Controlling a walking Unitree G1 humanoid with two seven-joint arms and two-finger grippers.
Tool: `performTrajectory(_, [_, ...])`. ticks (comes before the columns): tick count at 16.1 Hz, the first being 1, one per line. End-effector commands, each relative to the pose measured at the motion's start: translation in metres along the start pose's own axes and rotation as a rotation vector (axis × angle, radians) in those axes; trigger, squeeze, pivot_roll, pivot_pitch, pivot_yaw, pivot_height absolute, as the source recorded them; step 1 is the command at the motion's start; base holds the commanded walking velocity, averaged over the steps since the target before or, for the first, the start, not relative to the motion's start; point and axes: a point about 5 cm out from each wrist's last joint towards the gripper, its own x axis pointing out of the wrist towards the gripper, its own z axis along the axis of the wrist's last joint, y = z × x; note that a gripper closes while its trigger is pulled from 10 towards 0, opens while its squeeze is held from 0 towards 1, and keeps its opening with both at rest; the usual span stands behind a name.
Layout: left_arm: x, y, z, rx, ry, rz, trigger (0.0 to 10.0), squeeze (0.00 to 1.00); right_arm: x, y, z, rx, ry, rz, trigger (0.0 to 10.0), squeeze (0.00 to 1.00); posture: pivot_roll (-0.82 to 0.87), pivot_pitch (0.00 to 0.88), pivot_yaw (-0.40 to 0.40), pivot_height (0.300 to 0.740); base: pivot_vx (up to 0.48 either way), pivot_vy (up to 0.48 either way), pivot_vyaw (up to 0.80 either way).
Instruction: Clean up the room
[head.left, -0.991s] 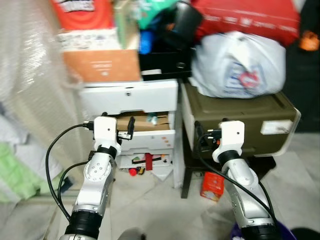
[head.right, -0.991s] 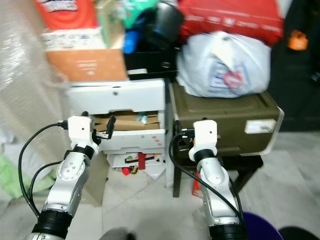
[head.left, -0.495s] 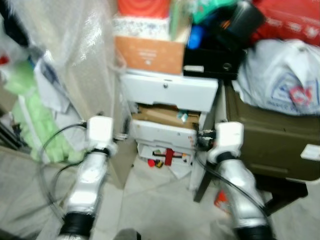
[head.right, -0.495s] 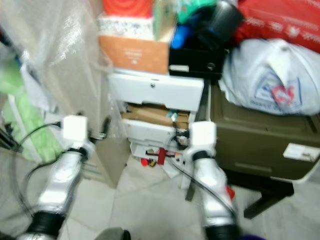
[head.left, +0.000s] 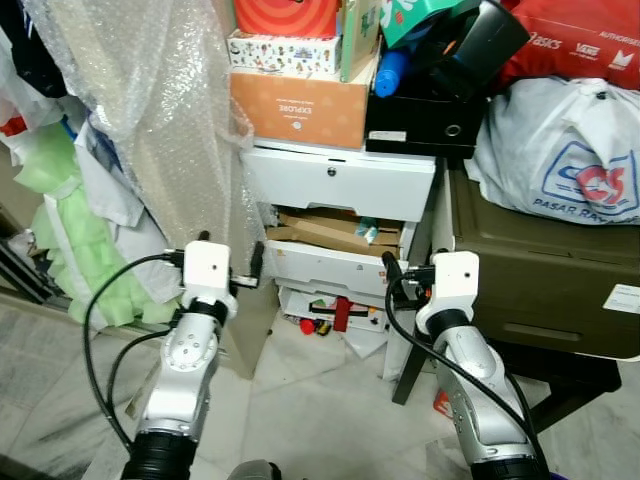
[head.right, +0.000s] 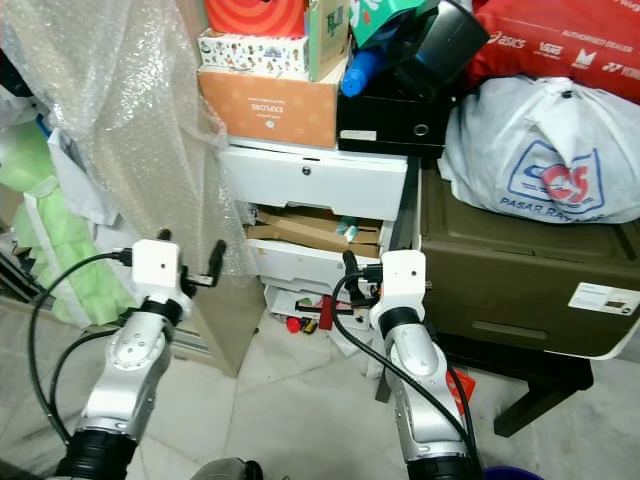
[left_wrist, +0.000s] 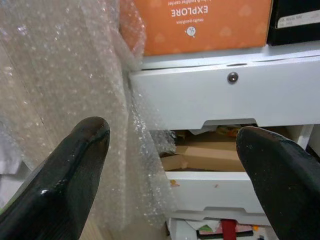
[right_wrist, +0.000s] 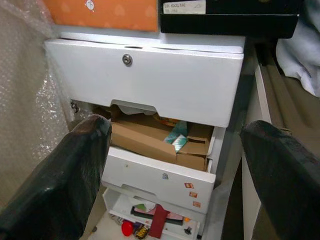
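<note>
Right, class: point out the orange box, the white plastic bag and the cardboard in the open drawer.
orange box (head.left: 300, 108), left eye view, its front face.
white plastic bag (head.left: 560, 150), left eye view, its bulging front.
cardboard (right_wrist: 145, 140), right wrist view, its flat top.

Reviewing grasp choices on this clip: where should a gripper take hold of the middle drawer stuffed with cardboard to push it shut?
Judging from its pose, press the middle drawer on its flat white front, coming straight from the front. It sticks out below the top drawer, and cardboard rises above its rim, so that may need tucking down first.
</note>
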Motion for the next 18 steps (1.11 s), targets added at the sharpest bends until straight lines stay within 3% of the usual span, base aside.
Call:
performTrajectory(1, [-0.001, 0.002, 0.001, -0.002, 0.004, 0.003, 10.0, 0.00, 0.000, -0.001, 0.002, -0.002, 0.002, -0.012, 10.0, 0.00, -0.01, 0.000, 0.029, 0.740, 0.000, 0.000, 0.00])
performTrajectory(8, [0.000, -0.003, 0.004, -0.034, -0.009, -0.057, 10.0, 0.00, 0.003, 0.001, 0.000, -0.012, 0.020, -0.010, 10.0, 0.00, 0.00, 0.000, 0.029, 0.740, 0.000, 0.000, -0.11])
performTrajectory(12, [0.001, -0.006, 0.006, -0.045, -0.022, -0.087, 10.0, 0.00, 0.005, 0.000, 0.001, -0.016, 0.023, -0.009, 10.0, 0.00, -0.01, 0.000, 0.028, 0.740, 0.332, 0.000, -0.19])
performTrajectory(16, [0.002, -0.008, 0.006, -0.052, -0.021, -0.086, 10.0, 0.00, 0.006, 0.001, 0.003, -0.019, 0.005, 0.007, 10.0, 0.00, -0.01, 0.000, 0.025, 0.740, 0.000, 0.000, 0.00])
performTrajectory(18, [0.002, -0.008, 0.006, -0.050, -0.025, -0.091, 10.0, 0.00, 0.007, -0.001, 0.001, -0.015, 0.021, -0.003, 10.0, 0.00, -0.01, 0.000, 0.024, 0.740, 0.000, 0.000, -0.68])
